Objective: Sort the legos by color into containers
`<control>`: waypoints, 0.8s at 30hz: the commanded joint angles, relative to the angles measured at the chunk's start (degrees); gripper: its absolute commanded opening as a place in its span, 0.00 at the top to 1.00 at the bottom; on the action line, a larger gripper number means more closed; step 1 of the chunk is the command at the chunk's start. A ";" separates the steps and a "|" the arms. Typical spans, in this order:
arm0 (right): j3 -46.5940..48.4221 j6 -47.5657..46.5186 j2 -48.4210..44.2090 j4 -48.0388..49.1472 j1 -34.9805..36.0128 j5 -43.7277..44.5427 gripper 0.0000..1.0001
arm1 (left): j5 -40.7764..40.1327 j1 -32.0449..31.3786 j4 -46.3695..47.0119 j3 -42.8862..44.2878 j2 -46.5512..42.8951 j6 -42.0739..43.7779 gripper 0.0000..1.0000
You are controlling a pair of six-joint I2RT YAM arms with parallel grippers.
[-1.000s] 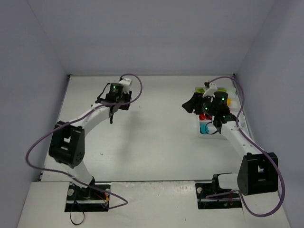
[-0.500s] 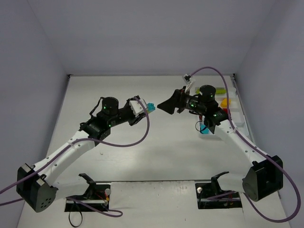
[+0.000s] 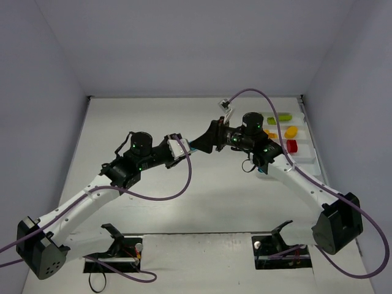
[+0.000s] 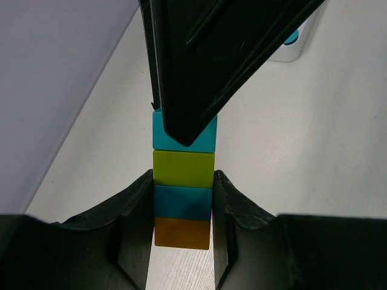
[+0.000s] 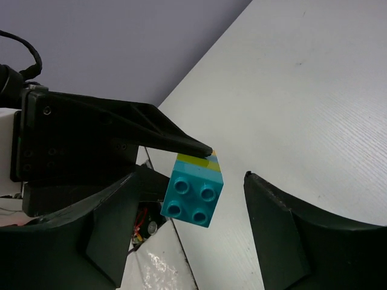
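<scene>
A flat white matte bench fills the floor of the scene, and in the right wrist view its surface shows a faint straight grain and one small dark fleck. Plain pale lavender-grey walls close it in on three sides: a back wall meeting the bench's far edge, a left wall and a right wall slanting in from either side. Along the near edge lies a lighter off-white board with two dark rectangular cut-outs, one to the left and one to the right.
</scene>
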 commanded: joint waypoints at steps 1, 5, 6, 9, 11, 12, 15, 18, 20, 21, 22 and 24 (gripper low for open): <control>2.62 0.18 0.86 4.60 1.09 1.22 0.36 | 0.96 -0.30 4.57 0.47 -1.24 1.15 1.00; 2.44 -0.43 1.13 3.90 1.53 2.28 0.62 | 0.79 -0.30 4.66 0.21 -0.98 1.15 1.00; 2.44 -0.70 1.04 3.55 1.44 2.80 0.69 | 0.79 -0.21 4.75 0.21 -0.89 1.06 1.00; 2.36 -2.98 -0.01 1.36 1.36 5.78 0.97 | 0.52 -0.21 4.92 0.03 -0.63 0.80 1.00; 2.53 -4.04 -0.80 -0.22 1.18 6.94 1.00 | 0.17 -0.21 5.19 -0.23 -0.28 0.45 1.00; 2.44 -5.00 -1.07 -0.75 0.83 7.46 1.00 | 0.17 -0.21 5.02 -0.23 -0.10 0.27 1.00; 1.57 -5.88 -2.21 -2.16 -1.45 8.70 1.00 | 0.17 -0.21 4.66 -0.06 0.34 -0.43 1.00; 0.07 -5.97 -4.05 -2.78 -6.36 8.17 1.00 | 0.35 -0.21 3.96 0.29 0.95 -0.52 1.00; -0.98 -6.41 -5.37 -3.92 -10.74 7.56 1.00 | 0.35 -0.21 3.70 0.64 1.66 -0.70 1.00; -1.16 -6.94 -5.81 -4.62 -11.99 7.73 1.00 | 0.35 -0.21 3.61 0.82 1.92 -0.87 1.00; -1.25 -8.42 -6.60 -6.37 -13.05 8.17 1.00 | 0.26 -0.13 3.43 0.91 2.44 -1.05 1.00; -1.51 -10.27 -7.31 -8.83 -15.85 11.58 1.00 | 0.08 -0.13 3.52 1.26 2.80 -1.75 1.00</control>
